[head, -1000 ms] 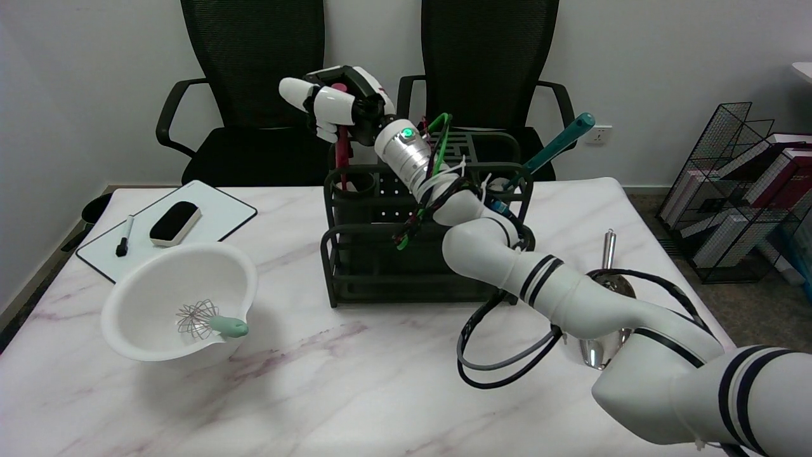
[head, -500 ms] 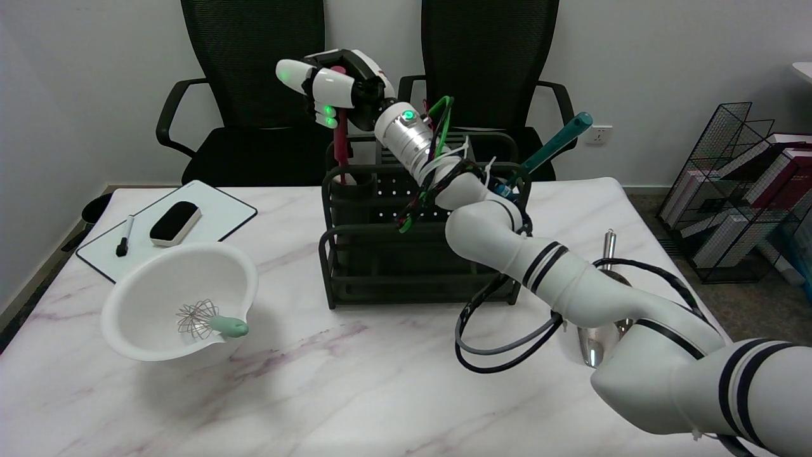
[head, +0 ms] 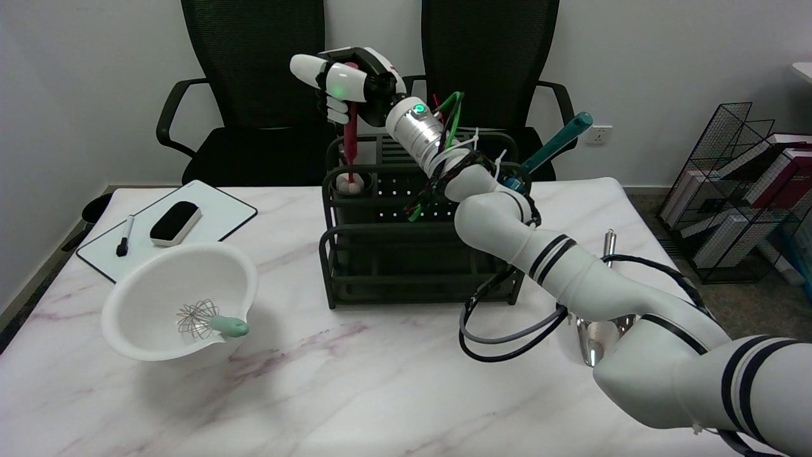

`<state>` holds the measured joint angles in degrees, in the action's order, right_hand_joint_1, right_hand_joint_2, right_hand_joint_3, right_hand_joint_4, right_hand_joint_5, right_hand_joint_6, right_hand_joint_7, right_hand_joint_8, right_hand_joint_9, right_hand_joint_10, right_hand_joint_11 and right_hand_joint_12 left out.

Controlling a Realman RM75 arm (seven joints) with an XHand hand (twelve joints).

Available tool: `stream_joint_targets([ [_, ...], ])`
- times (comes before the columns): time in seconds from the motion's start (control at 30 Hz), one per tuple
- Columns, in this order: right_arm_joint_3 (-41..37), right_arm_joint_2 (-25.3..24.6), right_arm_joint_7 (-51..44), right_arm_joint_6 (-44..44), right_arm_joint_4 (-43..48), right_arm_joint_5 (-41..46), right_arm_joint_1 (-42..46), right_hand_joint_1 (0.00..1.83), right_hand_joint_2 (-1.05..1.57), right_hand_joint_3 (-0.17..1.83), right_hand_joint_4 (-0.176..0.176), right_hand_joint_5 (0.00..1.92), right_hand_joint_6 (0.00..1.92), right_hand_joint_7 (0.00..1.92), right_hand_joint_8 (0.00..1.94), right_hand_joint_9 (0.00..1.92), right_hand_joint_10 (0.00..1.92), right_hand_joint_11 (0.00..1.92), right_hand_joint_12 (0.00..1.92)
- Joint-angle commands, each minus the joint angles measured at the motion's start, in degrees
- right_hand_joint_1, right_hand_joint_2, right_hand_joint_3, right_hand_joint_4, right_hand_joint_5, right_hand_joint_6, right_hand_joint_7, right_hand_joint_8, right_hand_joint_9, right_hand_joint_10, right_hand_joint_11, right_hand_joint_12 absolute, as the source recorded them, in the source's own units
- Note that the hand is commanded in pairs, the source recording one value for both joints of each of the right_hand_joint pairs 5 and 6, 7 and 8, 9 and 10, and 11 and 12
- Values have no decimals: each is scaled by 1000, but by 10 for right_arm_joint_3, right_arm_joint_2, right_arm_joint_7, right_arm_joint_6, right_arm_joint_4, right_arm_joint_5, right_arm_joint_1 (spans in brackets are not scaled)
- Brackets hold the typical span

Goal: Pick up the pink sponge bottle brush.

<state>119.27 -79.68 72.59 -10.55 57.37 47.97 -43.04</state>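
My right hand [head: 346, 89] is raised above the back left corner of the black rack [head: 355, 254] and grips the dark pink handle of the bottle brush [head: 350, 149]. The brush hangs upright from the hand. Its pale pink sponge head [head: 349, 184] shows at the rim of the rack's round cup [head: 347, 193], partly inside it. The handle's top end shows above my fingers.
A teal-handled utensil [head: 555, 147] leans out of the rack's right side. A white bowl [head: 143, 324] holding a whisk [head: 209, 320] sits at the left, behind it a whiteboard [head: 216, 212] with eraser and marker. A metal scoop [head: 602, 330] lies at the right. Two black chairs stand behind the table.
My hand has risen and shifted slightly right with the brush in it. The sponge head, hidden in the cup before, has come up to the cup's rim.
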Motion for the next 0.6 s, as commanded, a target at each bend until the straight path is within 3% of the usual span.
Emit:
stream_joint_targets([
  [0.03, -13, 12, 0, 12, 7, 13, -8, 1056, 1571, 318, 0, 1920, 1920, 1920, 1920, 1920, 1920, 1920, 1920],
  [0.6, -27, 29, 0, 14, 138, 13, -14, 1052, 1571, 311, 0, 1920, 1920, 1920, 1920, 1920, 1920, 1920, 1920],
])
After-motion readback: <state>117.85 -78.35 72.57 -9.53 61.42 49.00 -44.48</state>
